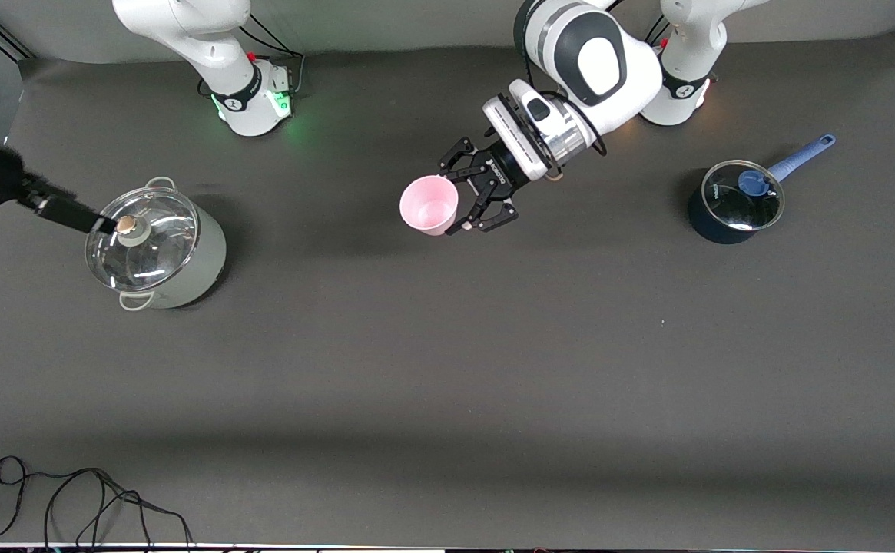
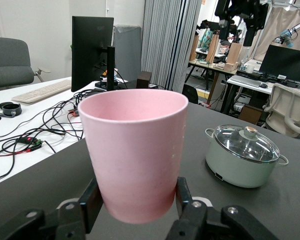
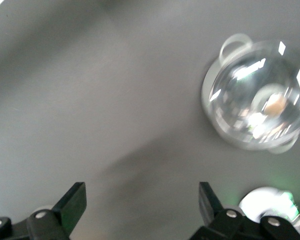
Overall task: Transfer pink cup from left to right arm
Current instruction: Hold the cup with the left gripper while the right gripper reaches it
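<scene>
The pink cup (image 1: 429, 204) is a small pale pink tumbler, upright with its mouth up, over the middle of the table. My left gripper (image 1: 453, 200) is shut on its lower part, one finger on each side. In the left wrist view the cup (image 2: 135, 145) fills the centre, with the finger pads (image 2: 90, 200) pressed on its base and the left gripper (image 2: 135, 200) around it. My right gripper (image 3: 142, 200) is open and empty, high over the table near the pale green pot. In the front view a dark blurred shape (image 1: 48, 203) over that pot's lid may be it.
A pale green pot with a glass lid (image 1: 186, 261) stands toward the right arm's end; it also shows in the left wrist view (image 2: 245, 167) and the right wrist view (image 3: 260, 100). A dark blue saucepan (image 1: 731, 203) stands toward the left arm's end. A black cable (image 1: 94, 499) lies near the front edge.
</scene>
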{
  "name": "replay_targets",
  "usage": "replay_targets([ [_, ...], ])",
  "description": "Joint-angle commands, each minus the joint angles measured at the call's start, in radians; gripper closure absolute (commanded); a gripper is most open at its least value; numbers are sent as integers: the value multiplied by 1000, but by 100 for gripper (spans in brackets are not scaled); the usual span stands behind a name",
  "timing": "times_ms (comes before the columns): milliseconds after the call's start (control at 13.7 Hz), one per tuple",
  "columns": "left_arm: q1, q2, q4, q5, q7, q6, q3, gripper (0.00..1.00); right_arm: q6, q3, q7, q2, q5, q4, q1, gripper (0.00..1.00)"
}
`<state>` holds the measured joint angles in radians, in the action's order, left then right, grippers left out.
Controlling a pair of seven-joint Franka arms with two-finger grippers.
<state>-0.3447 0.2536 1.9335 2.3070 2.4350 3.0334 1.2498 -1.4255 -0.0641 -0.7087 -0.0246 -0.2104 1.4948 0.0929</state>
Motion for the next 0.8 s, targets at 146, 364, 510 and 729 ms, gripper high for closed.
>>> replay_targets([
  [146, 15, -10, -24, 20, -17, 19, -10, 61, 31, 0, -602, -79, -131, -166, 218, 1],
  [364, 15, -7, -24, 20, -17, 19, -13, 60, 17, 0, -923, -219, -181, -327, 348, 1],
  [510, 15, -7, -24, 20, -17, 19, -15, 60, -2, -2, -1046, -319, -179, -431, 413, 1],
  [729, 15, -7, -24, 20, -17, 21, -15, 60, -84, 20, -1216, -403, -181, -496, 442, 1],
])
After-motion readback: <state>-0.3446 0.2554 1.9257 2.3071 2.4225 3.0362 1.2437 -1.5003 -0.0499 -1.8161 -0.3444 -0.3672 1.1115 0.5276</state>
